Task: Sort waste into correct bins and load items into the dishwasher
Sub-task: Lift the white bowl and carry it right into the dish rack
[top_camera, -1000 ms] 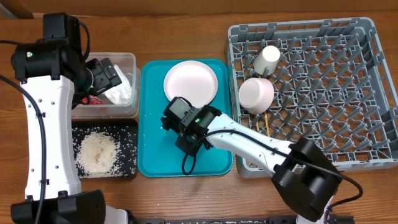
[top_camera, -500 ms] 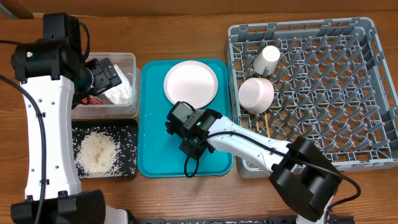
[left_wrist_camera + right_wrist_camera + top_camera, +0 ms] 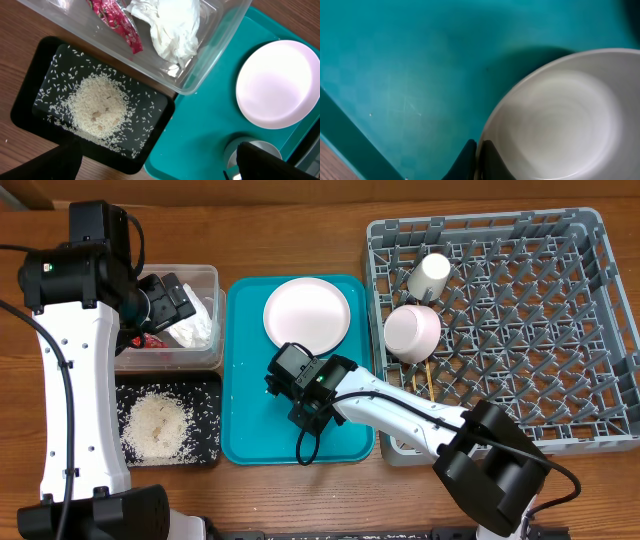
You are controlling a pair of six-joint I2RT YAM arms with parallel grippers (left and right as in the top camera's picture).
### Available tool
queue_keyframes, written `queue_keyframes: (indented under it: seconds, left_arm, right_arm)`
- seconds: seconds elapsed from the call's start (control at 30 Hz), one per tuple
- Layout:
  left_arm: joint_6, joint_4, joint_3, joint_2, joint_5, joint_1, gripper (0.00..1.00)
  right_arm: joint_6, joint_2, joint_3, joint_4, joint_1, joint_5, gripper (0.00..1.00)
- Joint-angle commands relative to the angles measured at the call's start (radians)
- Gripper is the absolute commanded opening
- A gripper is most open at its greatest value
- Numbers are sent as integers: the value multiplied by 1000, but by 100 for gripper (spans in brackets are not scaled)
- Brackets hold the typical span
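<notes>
Loading step: right hand [image 3: 477, 159] pinched shut on the rim of the pale greenish-white bowl [image 3: 555, 115], sitting on the teal tray [image 3: 395, 75]; next, probably lift it to the dish rack [image 3: 520, 330]; left hand [image 3: 168, 302] wide, empty.

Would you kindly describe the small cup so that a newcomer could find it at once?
Start at the large grey dish rack on the right of the table, the biggest thing in the overhead view. Near its far left corner, among the pegs, sits the small cream cup. It is smaller and paler than the pink bowl just beside it.
</notes>
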Motion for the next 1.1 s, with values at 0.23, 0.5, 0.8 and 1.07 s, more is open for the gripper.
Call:
queue_keyframes:
  seconds: [0.23,0.5,0.8,1.07]
  left_arm:
    - [15,-2,2,4,-9,-2,100]
    - [15,-2,2,4,-10,-2,100]
    - [15,-2,2,4,-10,-2,100]
    - [15,-2,2,4,-10,-2,100]
  right_arm:
    - [40,-77,141,-74,-2,-251,4]
    - [84,-334,187,-179,-69,-442,4]
    - [135,-541,179,-344,-459,-737,4]
    - [-4,-542,-1,-345,-784,-1203,4]
